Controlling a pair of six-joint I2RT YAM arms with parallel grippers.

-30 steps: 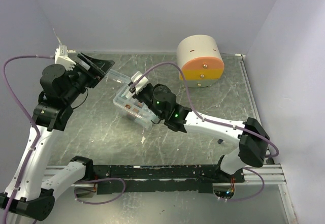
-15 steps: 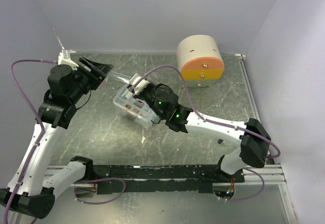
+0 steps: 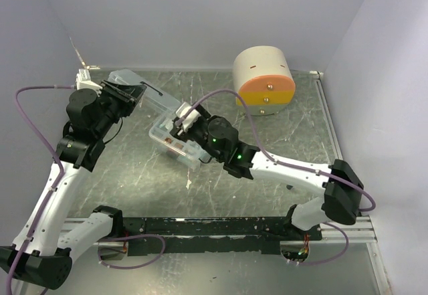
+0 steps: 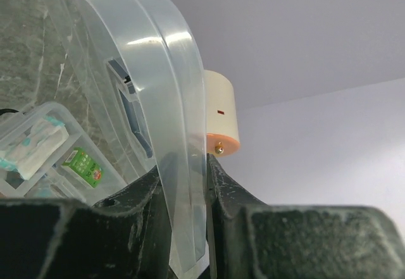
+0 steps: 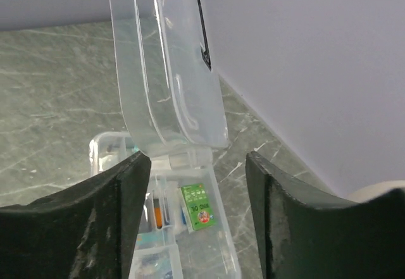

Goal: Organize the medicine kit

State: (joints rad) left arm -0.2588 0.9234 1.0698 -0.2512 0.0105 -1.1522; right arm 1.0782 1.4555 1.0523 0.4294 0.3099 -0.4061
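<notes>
While left fingers (image 4: 142, 219) pinch raised lid (image 4: 171, 102), right fingers (image 5: 114, 216) parted

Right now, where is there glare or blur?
Left wrist: white glare streaks on the clear lid; the left gripper is dark and out of focus. Right wrist: the right gripper is blurred, the medicine kit is sharp. Top external: even light, soft shadows.

On my feed I see a grey-green marbled tabletop (image 3: 134, 168) streaked with pale scratches, boxed in by plain pale lilac walls (image 3: 200, 21) at the back and on both sides. A beige rounded cabinet with an orange-and-yellow front (image 3: 264, 81) stands far right, near the back wall. The light is soft and even.
</notes>
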